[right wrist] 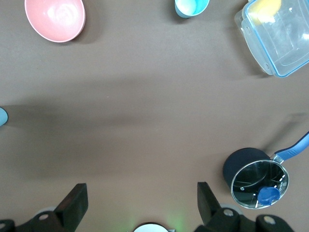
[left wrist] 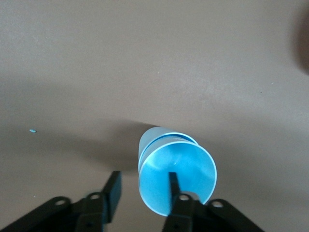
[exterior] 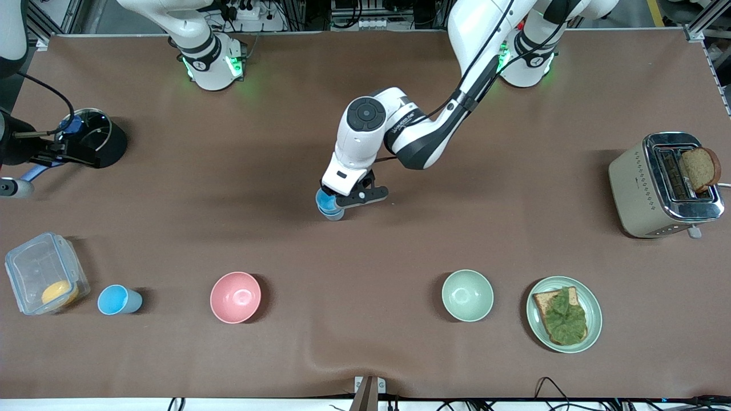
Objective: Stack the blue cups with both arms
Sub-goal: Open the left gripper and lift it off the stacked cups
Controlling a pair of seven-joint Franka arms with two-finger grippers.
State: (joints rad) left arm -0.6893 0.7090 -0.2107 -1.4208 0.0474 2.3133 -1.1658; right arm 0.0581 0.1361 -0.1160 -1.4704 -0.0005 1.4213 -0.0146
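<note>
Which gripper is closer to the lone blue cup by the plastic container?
Neither is at it. The left gripper is mid-table on the stacked cups. The right gripper is up above the table near the black pot, nearer the lone blue cup.

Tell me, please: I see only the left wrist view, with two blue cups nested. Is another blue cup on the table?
Observer: Yes, a third blue cup stands between the clear box and the pink bowl.
Operator: Where is the right gripper?
Observer: The right gripper hangs open by the black pot, at the right arm's end.
Operator: My left gripper is open at the nested cups. What is nearest to them?
Observer: Nothing close; the pink bowl and the green bowl lie nearer the front camera.
</note>
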